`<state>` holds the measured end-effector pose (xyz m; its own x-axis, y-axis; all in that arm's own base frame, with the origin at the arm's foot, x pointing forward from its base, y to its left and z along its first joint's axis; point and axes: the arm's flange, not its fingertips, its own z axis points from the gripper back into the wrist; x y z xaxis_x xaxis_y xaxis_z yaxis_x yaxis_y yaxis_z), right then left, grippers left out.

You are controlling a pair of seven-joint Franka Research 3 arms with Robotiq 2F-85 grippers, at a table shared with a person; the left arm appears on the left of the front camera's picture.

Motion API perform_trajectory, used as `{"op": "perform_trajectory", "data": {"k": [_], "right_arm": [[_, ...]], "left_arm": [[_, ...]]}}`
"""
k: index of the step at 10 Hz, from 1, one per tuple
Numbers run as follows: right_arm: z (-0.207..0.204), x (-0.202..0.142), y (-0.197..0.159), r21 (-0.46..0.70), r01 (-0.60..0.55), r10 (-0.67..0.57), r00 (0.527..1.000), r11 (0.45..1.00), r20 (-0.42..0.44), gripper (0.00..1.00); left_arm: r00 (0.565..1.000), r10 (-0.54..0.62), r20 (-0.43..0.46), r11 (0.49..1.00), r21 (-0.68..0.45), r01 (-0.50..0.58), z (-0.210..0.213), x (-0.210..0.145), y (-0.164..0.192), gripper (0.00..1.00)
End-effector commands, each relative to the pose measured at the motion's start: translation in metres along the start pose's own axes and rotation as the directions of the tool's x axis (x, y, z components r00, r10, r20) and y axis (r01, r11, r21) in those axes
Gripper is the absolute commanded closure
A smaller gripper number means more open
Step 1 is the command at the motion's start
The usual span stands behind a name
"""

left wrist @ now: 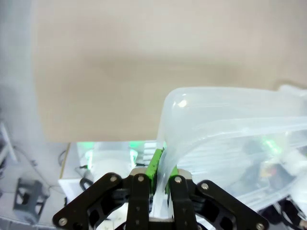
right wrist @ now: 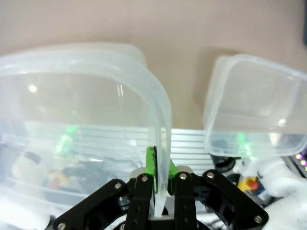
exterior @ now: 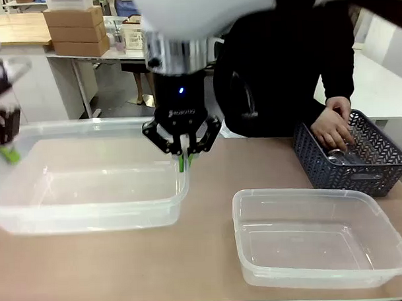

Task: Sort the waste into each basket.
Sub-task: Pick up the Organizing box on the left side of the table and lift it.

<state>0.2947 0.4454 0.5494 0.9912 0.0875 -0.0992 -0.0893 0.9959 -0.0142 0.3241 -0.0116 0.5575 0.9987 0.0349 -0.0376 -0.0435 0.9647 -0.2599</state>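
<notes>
Sorting looks unstarted: the left tub (exterior: 88,128) and right tub (exterior: 301,192) hold nothing. Left fingers (left wrist: 154,163) and right fingers (right wrist: 151,163) each pinch the left tub's rim; a silver can (exterior: 346,160) lies in the dark basket (exterior: 379,151) under a person's hand (exterior: 332,126).

From the front, the left gripper (exterior: 9,153) is a smear at the picture's left edge, its body half cut off, so how its jaws stand cannot be read there. The left tub (exterior: 91,214) runs off that same edge. The right arm (exterior: 196,12) is cropped at the top and covers part of the person (exterior: 284,68). The person's hand (exterior: 333,127) sits in the dark basket (exterior: 380,164), fingers partly behind its lattice wall. Something silvery (exterior: 346,160) lies under the hand, too hidden to name. In the 2 wrist views the left tub's wall clouds whatever is behind it into pale blobs. From the front, the right tub (right wrist: 254,105) stops just short of the picture's right edge.
</notes>
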Motion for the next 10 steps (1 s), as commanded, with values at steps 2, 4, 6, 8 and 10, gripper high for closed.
{"op": "perform_trajectory", "data": {"k": [2,4,6,8,10], "right_arm": [[0.0,0.0,0.0,0.0,0.0,0.0,1.0,1.0,0.0,1.0],[0.0,0.0,0.0,0.0,0.0,0.0,1.0,1.0,0.0,1.0],[-0.008,0.013,-0.021,0.045,-0.02,0.024,0.995,0.999,-0.094,0.95],[-0.008,0.022,-0.076,0.027,-0.005,0.008,0.995,1.0,-0.099,0.95],[-0.009,0.016,-0.134,-0.012,0.06,-0.06,0.997,0.998,-0.055,0.95]], "left_arm": [[0.999,0.0,-0.054,0.999,0.036,0.002,-0.032,-0.011,0.007,1.0],[0.999,0.0,-0.054,0.999,0.036,0.002,-0.032,-0.011,0.007,1.0],[0.997,0.001,-0.083,0.999,0.032,0.001,-0.036,-0.009,0.003,0.94],[0.992,-0.02,-0.126,0.995,-0.1,0.007,-0.015,0.006,-0.038,0.94],[0.978,-0.134,-0.157,0.987,-0.111,0.118,-0.009,0.015,-0.095,0.94]]}}
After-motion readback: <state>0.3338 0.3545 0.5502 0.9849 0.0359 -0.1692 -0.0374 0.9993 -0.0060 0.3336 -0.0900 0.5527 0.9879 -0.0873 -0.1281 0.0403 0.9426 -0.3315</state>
